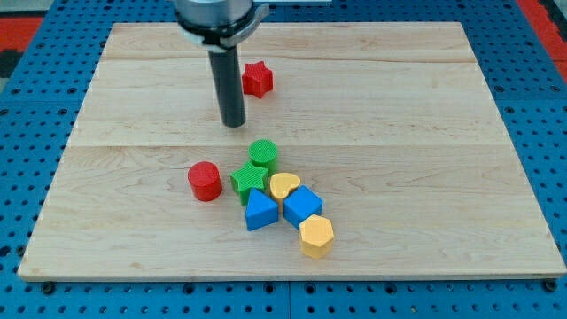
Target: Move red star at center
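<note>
The red star [258, 79] lies on the wooden board [399, 133] toward the view's top, left of the middle. My tip [233, 123] stands on the board just below and to the left of the star, apart from it. Below the tip sits a cluster: a green cylinder [263, 153], a green star [249, 180], a yellow heart [284, 186], a blue triangle [260, 211], a blue cube [302, 206] and a yellow hexagon [316, 236]. A red cylinder [205, 181] stands left of the cluster.
The board lies on a blue perforated table [35, 133]. The arm's dark housing [217, 18] hangs over the board's top edge above the rod.
</note>
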You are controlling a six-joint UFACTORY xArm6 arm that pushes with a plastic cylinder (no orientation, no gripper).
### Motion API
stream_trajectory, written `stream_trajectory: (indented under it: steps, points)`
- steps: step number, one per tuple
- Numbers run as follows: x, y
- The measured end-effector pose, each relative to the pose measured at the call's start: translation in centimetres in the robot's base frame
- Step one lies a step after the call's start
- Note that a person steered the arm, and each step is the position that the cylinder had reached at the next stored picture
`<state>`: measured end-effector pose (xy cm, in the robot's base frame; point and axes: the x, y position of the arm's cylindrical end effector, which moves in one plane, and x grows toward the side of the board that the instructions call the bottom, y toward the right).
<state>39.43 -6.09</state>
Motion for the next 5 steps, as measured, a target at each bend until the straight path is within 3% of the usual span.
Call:
stream_trajectory:
  steps: [2,3,4,5]
  points:
    - [8.3,4.9]
    - [8.5,7.7]
    - [2.7,15.0]
    - [-5.1,15.8]
